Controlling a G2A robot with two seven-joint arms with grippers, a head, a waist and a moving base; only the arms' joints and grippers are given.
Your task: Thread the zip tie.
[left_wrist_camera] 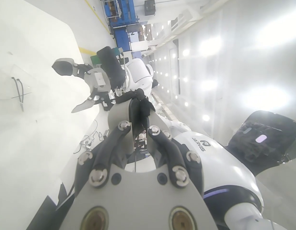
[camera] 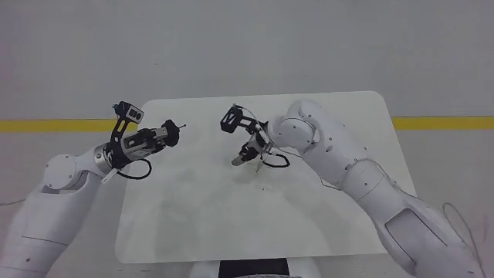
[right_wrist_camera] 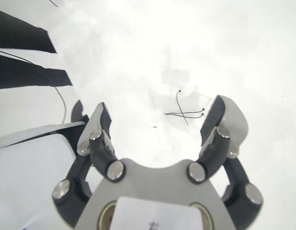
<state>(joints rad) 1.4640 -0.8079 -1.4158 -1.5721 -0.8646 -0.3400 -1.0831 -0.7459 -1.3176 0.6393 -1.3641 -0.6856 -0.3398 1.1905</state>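
Hovering above the left part of the table (camera: 309, 224), the left gripper (camera: 174, 130) points sideways toward the table's middle, with its forearm lying nearly level. Its jaws are pressed together on a thin black zip tie (left_wrist_camera: 138, 111). In the top view a short end of the tie pokes out past the fingertips. In the left wrist view a fine strand runs back between the fingers toward the palm.

The right arm comes in from the table's right side, bent at the elbow, and tips the right gripper (right_wrist_camera: 159, 117) steeply down over the table's middle. Its jaws stand wide apart with nothing between them, the ribbed pads (right_wrist_camera: 213, 114) facing each other. Just beyond that gap, flat on the table's middle, lie the loose zip ties (right_wrist_camera: 182, 114), crossed over one another on a clear plastic sheet (left_wrist_camera: 8, 82). Whether the right gripper's fingertips touch the table cannot be told.
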